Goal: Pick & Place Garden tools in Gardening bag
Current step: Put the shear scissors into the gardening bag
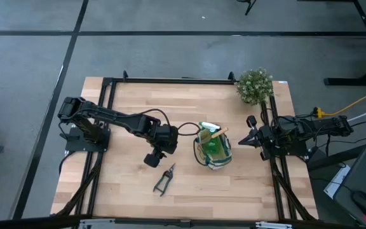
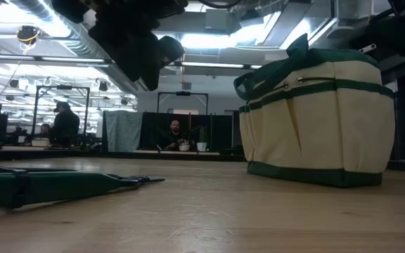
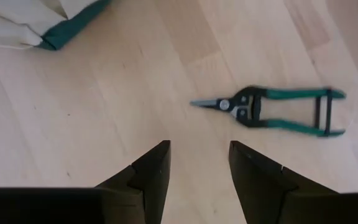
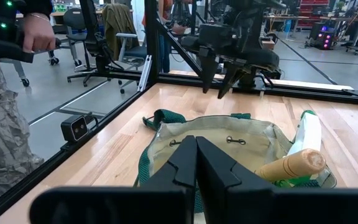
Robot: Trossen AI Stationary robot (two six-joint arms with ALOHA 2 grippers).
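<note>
The pruning shears (image 3: 272, 109), green-and-black handled, lie flat on the wooden table (image 1: 132, 108), near the front edge in the high view (image 1: 164, 179). My left gripper (image 3: 199, 163) (image 1: 152, 159) hangs open above the table, just left of and beyond the shears, pointing steeply down with nothing between its fingers. The beige gardening bag with green trim (image 1: 212, 147) stands at mid-table. A wooden trowel handle (image 4: 291, 165) and the spray bottle's white nozzle (image 4: 309, 134) stick out of it. My right gripper (image 4: 196, 152) waits shut, level, at the bag's right side (image 1: 248, 140).
A bushy potted plant (image 1: 254, 86) stands at the far right corner. A black metal frame (image 1: 170, 80) runs along the table's edges. Bare wood lies between the shears and the bag. People sit and stand in the room beyond the table (image 2: 174, 133).
</note>
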